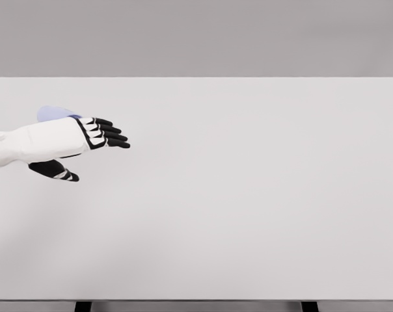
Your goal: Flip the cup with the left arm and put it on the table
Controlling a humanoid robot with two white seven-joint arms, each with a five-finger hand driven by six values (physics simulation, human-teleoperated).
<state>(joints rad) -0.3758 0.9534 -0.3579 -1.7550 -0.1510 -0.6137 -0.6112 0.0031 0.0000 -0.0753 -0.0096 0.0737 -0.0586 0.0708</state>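
One left hand [86,140], fingers [108,133] extended, holding nothing; cup [53,113] just behind knuckles.

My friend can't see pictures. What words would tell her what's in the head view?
A white robot arm reaches in from the left over a big white table, its left robot hand with black fingers stretched out and open. A pale blue cup peeks out just behind the hand, mostly hidden. The other arm is out of sight.
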